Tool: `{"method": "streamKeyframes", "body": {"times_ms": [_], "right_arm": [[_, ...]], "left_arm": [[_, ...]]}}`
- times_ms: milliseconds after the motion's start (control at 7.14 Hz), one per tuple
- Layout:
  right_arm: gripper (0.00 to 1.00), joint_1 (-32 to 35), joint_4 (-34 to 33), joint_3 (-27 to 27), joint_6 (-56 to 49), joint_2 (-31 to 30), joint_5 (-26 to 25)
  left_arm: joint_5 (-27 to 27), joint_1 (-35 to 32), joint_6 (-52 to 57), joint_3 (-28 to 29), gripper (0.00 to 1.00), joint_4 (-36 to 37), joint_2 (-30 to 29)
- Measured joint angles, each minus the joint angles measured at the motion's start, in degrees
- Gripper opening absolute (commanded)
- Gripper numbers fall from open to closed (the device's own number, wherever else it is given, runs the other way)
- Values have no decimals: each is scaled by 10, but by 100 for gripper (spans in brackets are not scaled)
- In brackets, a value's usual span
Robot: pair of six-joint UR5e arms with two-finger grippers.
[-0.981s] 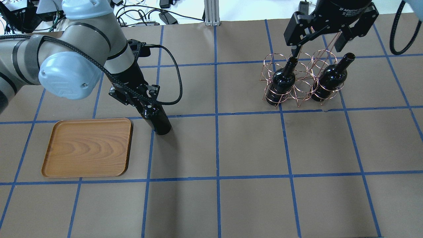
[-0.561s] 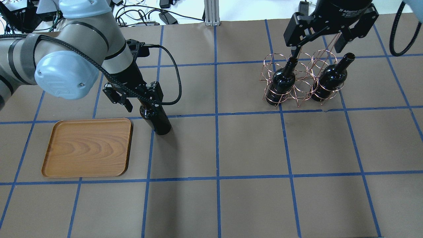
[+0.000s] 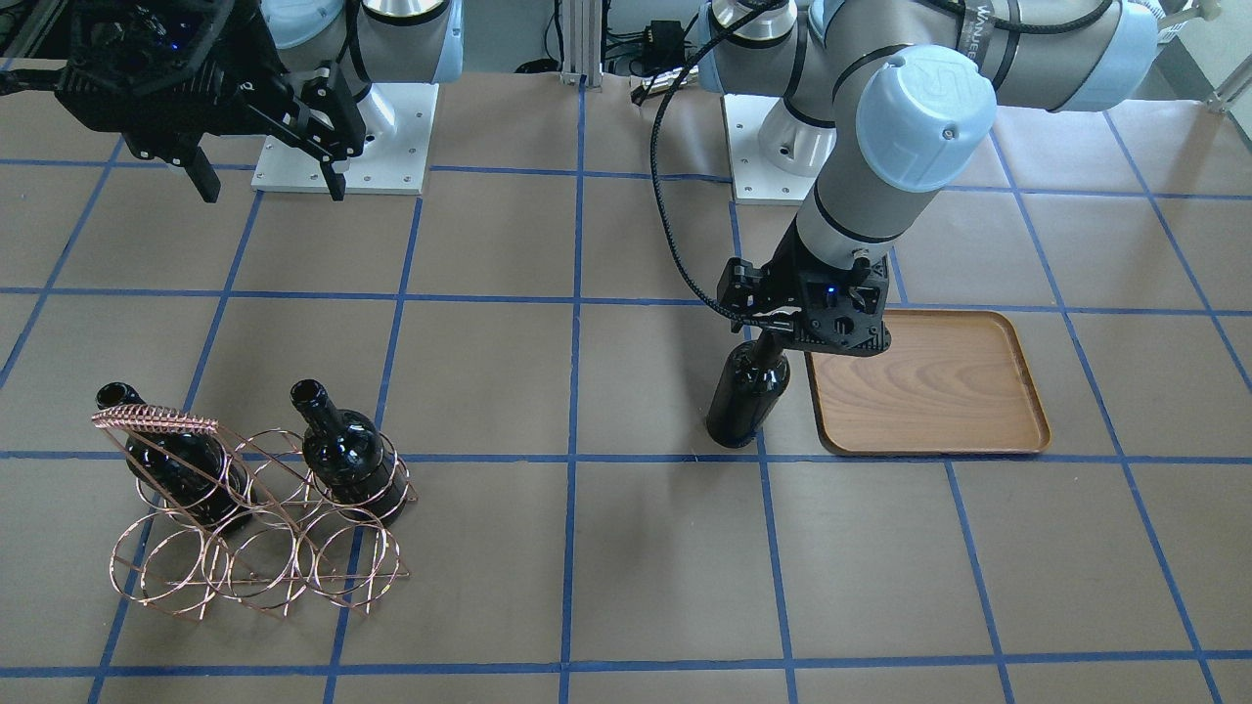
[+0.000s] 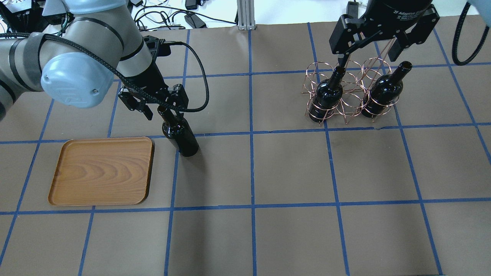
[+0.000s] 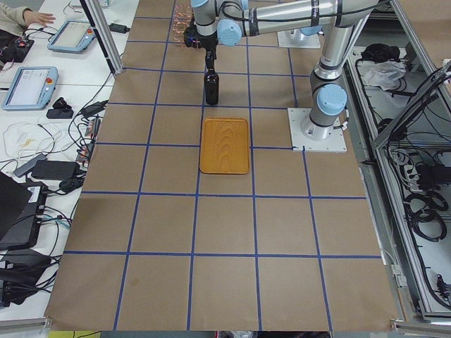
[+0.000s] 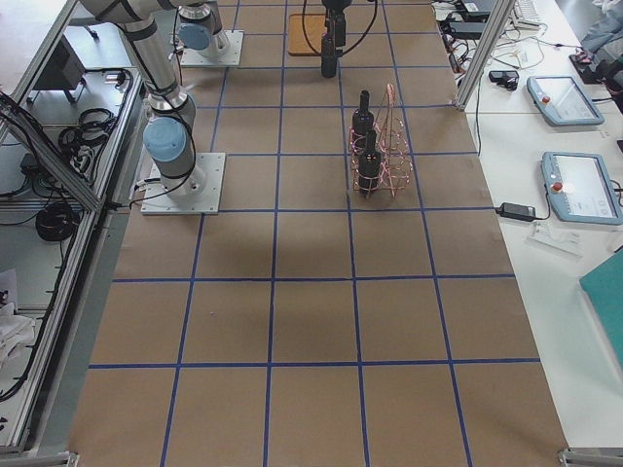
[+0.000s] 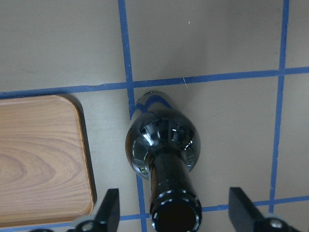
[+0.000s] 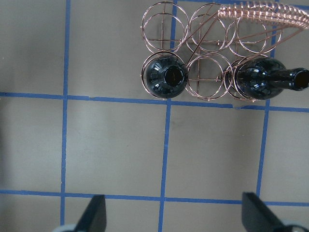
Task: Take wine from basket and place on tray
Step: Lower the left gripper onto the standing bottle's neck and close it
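Note:
One wine bottle [image 4: 185,140] stands upright on the brown table paper, just right of the wooden tray [image 4: 100,171] and not on it. My left gripper [image 4: 163,109] is open, its fingers [image 7: 108,212] on either side of the bottle's mouth without touching it. The bottle [image 7: 161,140] and the tray corner [image 7: 38,159] show in the left wrist view. Two more bottles [image 4: 328,94] [image 4: 383,92] stand in the copper wire basket [image 4: 350,100]. My right gripper [image 4: 368,44] is open and empty, high above the basket [image 8: 207,48].
Blue tape lines grid the table paper. The tray [image 3: 929,386] lies flat with nothing on it. The basket's coiled handle [image 3: 156,421] sticks up over the bottles. Cables and an aluminium post [image 4: 245,15] sit at the table's far edge.
My left gripper has opened, let go of the bottle's neck and risen up toward its mouth. The bottle stays standing beside the tray. The right arm has not moved.

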Motion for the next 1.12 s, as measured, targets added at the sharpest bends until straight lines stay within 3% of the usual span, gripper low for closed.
{"method": "streamKeyframes", "body": {"times_ms": [841, 981, 1121], "right_arm": [[100, 0, 0, 0, -1, 1, -1], [100, 0, -1, 1, -2, 0, -1], [100, 0, -1, 1, -3, 0, -1]], "left_arm": [[1, 0, -3, 1, 63, 0, -11], [2, 0, -4, 1, 47, 1, -13], [2, 0, -4, 1, 9, 1, -15]]}}
